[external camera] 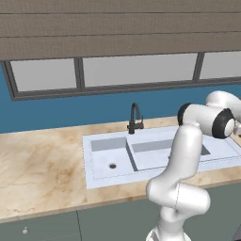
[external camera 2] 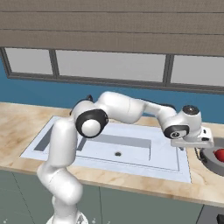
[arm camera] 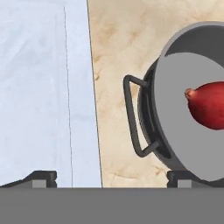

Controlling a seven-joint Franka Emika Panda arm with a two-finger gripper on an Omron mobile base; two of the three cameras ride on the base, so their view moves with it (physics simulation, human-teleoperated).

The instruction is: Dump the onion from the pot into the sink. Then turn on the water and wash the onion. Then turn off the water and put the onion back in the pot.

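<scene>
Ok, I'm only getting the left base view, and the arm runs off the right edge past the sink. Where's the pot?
Observer: The pot stands on the counter just right of the sink, a strip of counter between them.
Operator: And the onion, is it in there?
Observer: Yes, the onion lies inside the pot, on its bottom.
Operator: Has the gripper got hold of anything?
Observer: No. The gripper is open and empty, hanging over the sink's right edge beside the pot, with the pot's near handle ahead of its spread fingertips in the hand view.
</scene>
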